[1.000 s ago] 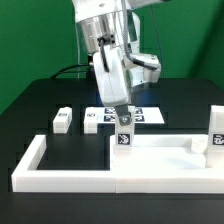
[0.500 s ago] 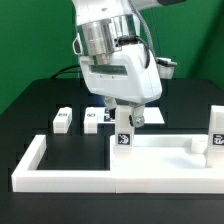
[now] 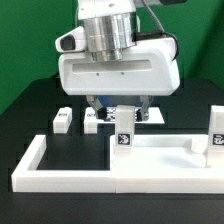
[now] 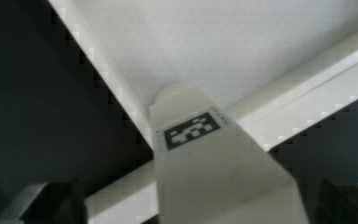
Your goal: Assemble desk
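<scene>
The white desk tabletop [image 3: 160, 152] lies flat inside the border wall. One block leg [image 3: 123, 136] stands upright on its near-left corner, its tag facing the exterior camera. A second leg [image 3: 215, 134] stands at the right corner. Two loose legs [image 3: 62, 120] [image 3: 92, 118] lie on the black table behind. My gripper [image 3: 121, 110] hangs straight over the first leg, jaws wide apart on either side of its top. In the wrist view the tagged leg [image 4: 202, 150] rises between my gripper's [image 4: 197, 210] dark fingers [image 4: 48, 205] with the tabletop [image 4: 211, 50] behind.
The long low white U-shaped border wall [image 3: 60, 176] runs along the front and left. The marker board [image 3: 145, 115] lies behind the tabletop, partly hidden by my gripper. A green backdrop stands behind the black table.
My gripper has turned about a quarter turn over the leg, from edge-on to broadside. The leg's tag still faces the same way.
</scene>
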Motion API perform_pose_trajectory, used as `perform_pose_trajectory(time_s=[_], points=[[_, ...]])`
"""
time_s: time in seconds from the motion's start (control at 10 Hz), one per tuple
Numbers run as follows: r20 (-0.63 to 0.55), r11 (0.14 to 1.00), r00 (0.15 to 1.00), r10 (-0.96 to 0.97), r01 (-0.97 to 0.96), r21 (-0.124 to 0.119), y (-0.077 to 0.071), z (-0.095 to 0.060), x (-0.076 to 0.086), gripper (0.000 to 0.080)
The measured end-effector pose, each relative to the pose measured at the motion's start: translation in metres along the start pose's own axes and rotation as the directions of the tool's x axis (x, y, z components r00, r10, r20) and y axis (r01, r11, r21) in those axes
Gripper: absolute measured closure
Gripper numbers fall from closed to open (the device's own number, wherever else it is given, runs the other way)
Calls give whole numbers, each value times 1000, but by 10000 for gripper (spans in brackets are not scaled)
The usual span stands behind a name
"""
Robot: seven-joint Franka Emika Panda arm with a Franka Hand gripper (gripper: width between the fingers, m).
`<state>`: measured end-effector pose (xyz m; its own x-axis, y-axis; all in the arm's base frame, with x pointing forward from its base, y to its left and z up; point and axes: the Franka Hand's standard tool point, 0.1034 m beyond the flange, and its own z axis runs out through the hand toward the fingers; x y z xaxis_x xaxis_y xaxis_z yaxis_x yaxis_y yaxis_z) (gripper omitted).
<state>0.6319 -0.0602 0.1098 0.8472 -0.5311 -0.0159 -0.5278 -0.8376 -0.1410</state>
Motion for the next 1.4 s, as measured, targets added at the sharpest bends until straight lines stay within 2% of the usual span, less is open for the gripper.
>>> perform_pose_trajectory(time_s=[0.1,0.2,0.3,0.4,0.5,0.7,0.9,1.1,1.2,1.3,1.4], points=[[0,1000,1000,17,-17,0,0,0,0,249],[0,997,997,81,-81,0,0,0,0,433],[0,991,991,134,-134,0,0,0,0,433],[0,981,981,196,-196,0,0,0,0,508],[0,968,968,251,-251,0,1,0,0,508],[-2,880,880,475,-475,1,-2,0,0,508],[3,648,648,762,-762,14,-6,-1,0,508],[55,324,326,944,-945,47,-7,1,2,508],[52,310,313,948,-949,56,-6,2,1,508],[52,314,317,947,-948,55,-6,2,1,508],[50,351,354,934,-935,56,-6,3,1,508]])
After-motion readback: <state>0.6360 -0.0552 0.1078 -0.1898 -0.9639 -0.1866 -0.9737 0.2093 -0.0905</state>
